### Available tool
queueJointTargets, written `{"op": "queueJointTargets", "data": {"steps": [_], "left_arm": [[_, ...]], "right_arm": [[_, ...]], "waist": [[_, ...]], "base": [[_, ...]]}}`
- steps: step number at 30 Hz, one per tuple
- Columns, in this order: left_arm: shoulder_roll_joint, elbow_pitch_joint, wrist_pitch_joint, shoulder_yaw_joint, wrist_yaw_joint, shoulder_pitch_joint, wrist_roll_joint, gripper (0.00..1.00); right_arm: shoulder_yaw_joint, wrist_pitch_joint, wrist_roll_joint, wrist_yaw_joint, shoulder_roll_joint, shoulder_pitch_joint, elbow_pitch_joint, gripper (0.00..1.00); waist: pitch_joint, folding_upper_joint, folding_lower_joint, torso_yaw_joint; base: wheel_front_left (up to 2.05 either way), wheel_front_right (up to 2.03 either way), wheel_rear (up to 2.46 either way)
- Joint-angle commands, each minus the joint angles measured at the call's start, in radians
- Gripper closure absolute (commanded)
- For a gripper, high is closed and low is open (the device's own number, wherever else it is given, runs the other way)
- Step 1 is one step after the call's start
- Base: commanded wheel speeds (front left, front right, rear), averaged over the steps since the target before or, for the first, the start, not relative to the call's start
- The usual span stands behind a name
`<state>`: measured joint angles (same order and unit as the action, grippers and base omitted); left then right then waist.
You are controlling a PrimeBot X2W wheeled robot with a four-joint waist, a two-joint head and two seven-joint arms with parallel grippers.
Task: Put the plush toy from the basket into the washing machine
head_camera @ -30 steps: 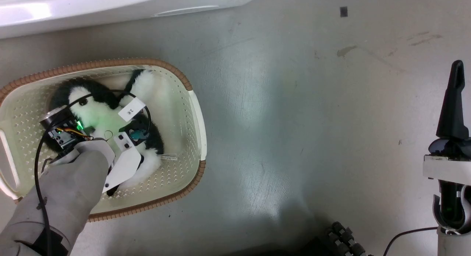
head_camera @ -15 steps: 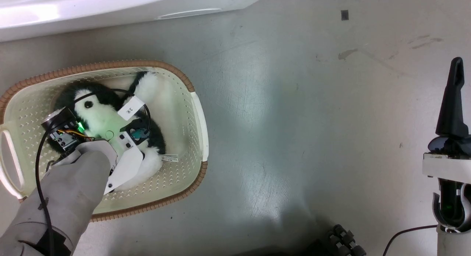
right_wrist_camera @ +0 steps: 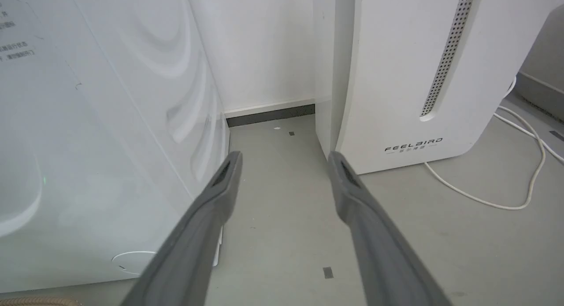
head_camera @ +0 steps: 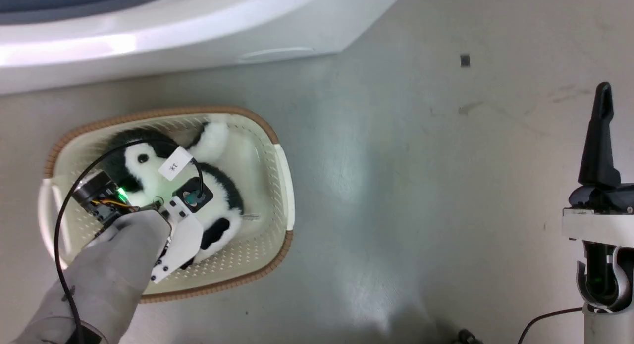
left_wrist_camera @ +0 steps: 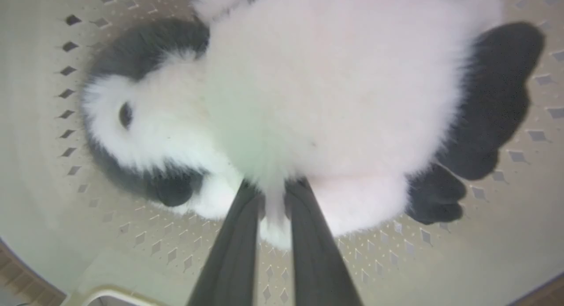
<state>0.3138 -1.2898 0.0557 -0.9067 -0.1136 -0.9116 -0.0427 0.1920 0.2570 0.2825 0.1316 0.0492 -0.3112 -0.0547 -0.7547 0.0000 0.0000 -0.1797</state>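
My left gripper (left_wrist_camera: pixel 274 186) is clamped on a tuft of white fur on the plush panda (left_wrist_camera: pixel 317 99), inside the basket (head_camera: pixel 285 185). I should lift slowly and straight up, since so thin a pinch may slip. My right gripper (right_wrist_camera: pixel 284 160) hangs spread and empty.

Left forearm (head_camera: pixel 104 279): pale grey fabric sleeve, creased.
Wrist housing (head_camera: pixel 181 245): white angular plastic shell with small dark screws along its edge.
Camera module (head_camera: pixel 96 188): black cylinder with a green indicator light (head_camera: pixel 120 190); orange and yellow wires (head_camera: pixel 106 202) at its base.
Black cable (head_camera: pixel 57 230): thin, looped.
Paper tag (head_camera: pixel 175 166): white, marked "3" with a star-like sign.
Left gripper (left_wrist_camera: pixel 274 187): two long, smooth dark grey fingers.
Right gripper (right_wrist_camera: pixel 284 158): two matte grey fingers, each with a recessed dark slot near the tip.
Right wrist plate (head_camera: pixel 597 227): white and flat.
Clamp ring (head_camera: pixel 602 287): grey, lit green inside.
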Motion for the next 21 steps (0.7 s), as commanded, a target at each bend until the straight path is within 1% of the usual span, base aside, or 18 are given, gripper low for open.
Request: {"op": "queueJointTargets", "data": {"steps": [1, 17, 21], "left_arm": [[-0.005, -0.001, -0.018, 0.006, 0.005, 0.013, -0.008, 1.0], [-0.06, -0.001, -0.172, 0.01, 0.0, 0.125, -0.074, 1.0], [-0.083, -0.001, -0.2, 0.015, 0.004, 0.152, -0.094, 1.0]], "right_arm": [[0.0, 0.005, -0.002, -0.001, 0.001, -0.002, 0.005, 0.0], [0.019, 0.005, -0.025, -0.001, 0.001, 0.088, 0.062, 0.0], [0.02, 0.005, -0.026, -0.001, 0.001, 0.116, 0.075, 0.0]], "waist": [[0.036, 0.0, 0.0, 0.018], [0.261, 0.0, 0.0, 0.091], [0.322, 0.0, 0.0, 0.106]], "base": [[0.0, 0.0, 0.0], [0.0, 0.0, 0.0], [0.0, 0.0, 0.0]]}}
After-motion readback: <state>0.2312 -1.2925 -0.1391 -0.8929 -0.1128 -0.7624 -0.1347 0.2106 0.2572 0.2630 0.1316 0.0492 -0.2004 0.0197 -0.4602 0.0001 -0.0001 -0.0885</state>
